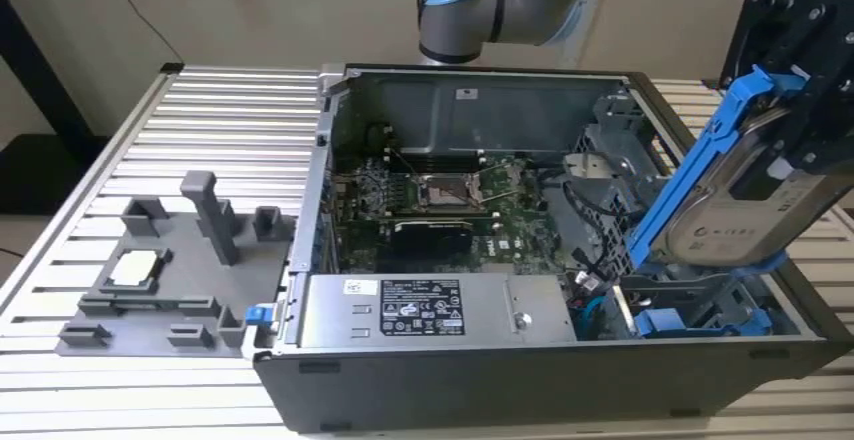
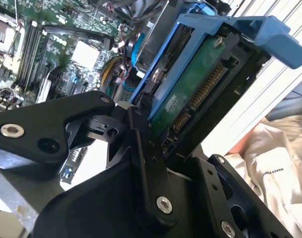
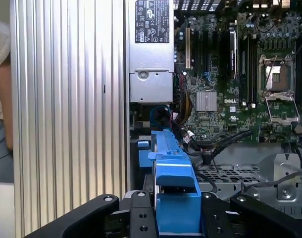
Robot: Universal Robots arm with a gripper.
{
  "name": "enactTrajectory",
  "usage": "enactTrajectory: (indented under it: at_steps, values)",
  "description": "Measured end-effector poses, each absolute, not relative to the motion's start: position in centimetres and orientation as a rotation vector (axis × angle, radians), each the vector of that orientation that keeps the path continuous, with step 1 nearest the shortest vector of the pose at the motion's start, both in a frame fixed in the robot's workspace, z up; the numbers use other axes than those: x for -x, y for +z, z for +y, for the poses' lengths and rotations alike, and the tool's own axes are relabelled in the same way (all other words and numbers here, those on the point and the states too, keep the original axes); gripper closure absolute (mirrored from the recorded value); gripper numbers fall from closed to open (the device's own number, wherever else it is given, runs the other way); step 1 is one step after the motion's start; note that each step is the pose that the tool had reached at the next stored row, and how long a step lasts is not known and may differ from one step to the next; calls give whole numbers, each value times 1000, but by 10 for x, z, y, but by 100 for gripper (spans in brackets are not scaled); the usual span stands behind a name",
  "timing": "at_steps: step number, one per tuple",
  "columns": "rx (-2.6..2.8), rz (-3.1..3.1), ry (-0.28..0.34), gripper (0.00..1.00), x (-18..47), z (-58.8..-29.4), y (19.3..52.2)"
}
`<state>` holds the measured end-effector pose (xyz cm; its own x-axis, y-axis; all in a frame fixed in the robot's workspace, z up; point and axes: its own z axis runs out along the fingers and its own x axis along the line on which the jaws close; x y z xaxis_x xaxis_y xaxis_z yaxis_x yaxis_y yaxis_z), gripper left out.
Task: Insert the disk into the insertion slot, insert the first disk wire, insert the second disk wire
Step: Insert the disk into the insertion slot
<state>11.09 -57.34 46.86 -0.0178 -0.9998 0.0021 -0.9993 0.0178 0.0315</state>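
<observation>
Black gripper (image 3: 176, 218) clamps the stiff, weighty-looking silver-grey hard drive (image 1: 741, 205) by the sides of its bright blue plastic frame (image 1: 697, 145), tilted over the grey sheet-metal bay (image 1: 678, 285); likely shock-fragile

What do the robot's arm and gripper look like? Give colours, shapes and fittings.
The arm is a silver-grey tube with rounded joints and pale blue caps. The gripper is black, built of flat angular links fastened with silver screws.

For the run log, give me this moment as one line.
gripper: shut on disk | disk: tilted, lower end toward insertion slot, not seated | disk connector: bare, nothing plugged in
</observation>
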Motion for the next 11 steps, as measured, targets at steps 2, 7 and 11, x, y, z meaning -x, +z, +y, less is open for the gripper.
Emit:
enactTrajectory:
  at_steps: [2,7,11]
  values:
    - [-2193,-2222,-26,68,-111,-573,466]
    - [-2217,-2209,-14,68,-111,-573,460]
    - [-2226,-2209,-13,68,-111,-573,457]
